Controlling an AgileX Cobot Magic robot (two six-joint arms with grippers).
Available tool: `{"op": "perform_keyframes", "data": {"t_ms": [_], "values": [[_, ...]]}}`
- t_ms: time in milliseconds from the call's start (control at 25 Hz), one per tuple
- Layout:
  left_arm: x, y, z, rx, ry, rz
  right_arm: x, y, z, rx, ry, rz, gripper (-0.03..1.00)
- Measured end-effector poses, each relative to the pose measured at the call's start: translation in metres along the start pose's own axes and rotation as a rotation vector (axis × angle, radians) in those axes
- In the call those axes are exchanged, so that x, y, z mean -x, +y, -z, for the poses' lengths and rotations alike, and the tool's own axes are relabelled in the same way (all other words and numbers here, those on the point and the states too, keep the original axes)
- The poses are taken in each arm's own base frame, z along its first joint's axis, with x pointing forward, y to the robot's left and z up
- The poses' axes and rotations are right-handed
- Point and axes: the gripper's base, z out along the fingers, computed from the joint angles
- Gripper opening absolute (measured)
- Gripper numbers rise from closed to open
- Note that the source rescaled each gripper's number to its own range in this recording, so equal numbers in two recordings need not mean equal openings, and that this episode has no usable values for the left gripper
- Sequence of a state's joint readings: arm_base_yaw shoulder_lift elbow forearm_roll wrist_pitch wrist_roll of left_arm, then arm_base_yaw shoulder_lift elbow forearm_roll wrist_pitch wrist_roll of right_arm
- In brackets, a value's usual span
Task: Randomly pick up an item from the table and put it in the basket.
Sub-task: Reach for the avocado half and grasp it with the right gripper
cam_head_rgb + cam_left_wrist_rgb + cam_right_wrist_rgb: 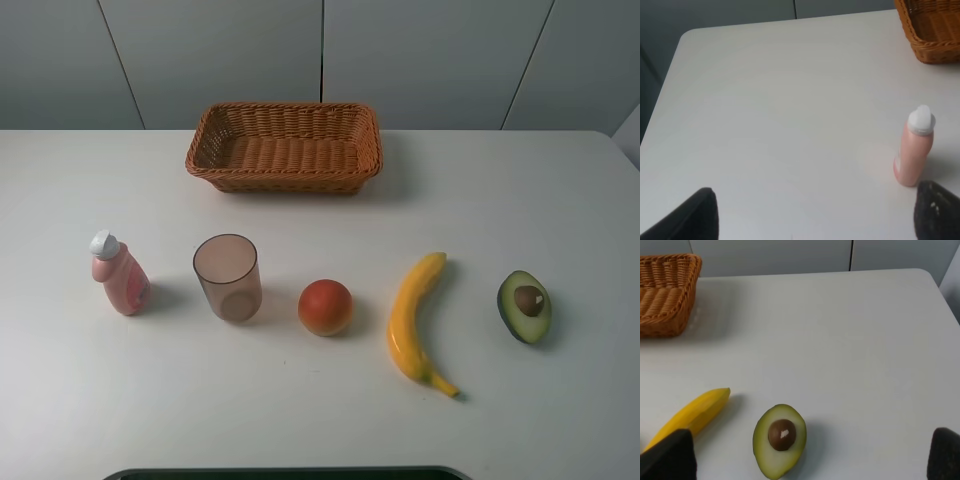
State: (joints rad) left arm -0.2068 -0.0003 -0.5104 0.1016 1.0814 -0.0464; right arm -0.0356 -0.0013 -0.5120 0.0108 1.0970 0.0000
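The halved avocado (525, 305) lies cut side up on the white table (320, 420) at the right, pit showing. It also shows in the right wrist view (780, 440), between and just ahead of the two dark fingertips (667, 457) of my right gripper (807, 466), which is open and empty. The brown wicker basket (285, 146) stands empty at the back middle; its corner shows in the right wrist view (665, 295) and in the left wrist view (932, 30). My left gripper (815, 220) is open and empty, near the pink bottle. Neither gripper shows in the exterior high view.
In a row from the left stand a pink bottle (119, 273) with a white cap, a translucent brown cup (228, 277), a round red-orange fruit (325, 307) and a yellow banana (416, 322). The bottle also shows in the left wrist view (914, 147), the banana in the right wrist view (692, 412).
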Motion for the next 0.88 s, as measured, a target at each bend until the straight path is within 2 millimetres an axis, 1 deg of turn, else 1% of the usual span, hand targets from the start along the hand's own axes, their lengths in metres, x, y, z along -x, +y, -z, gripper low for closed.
{"op": "perform_keyframes", "data": {"t_ms": [880], "values": [[0.0000,0.0000,0.0000,0.000,0.000,0.000,0.0000,-0.0021,0.0000,-0.023,0.000,0.004,0.99]]}}
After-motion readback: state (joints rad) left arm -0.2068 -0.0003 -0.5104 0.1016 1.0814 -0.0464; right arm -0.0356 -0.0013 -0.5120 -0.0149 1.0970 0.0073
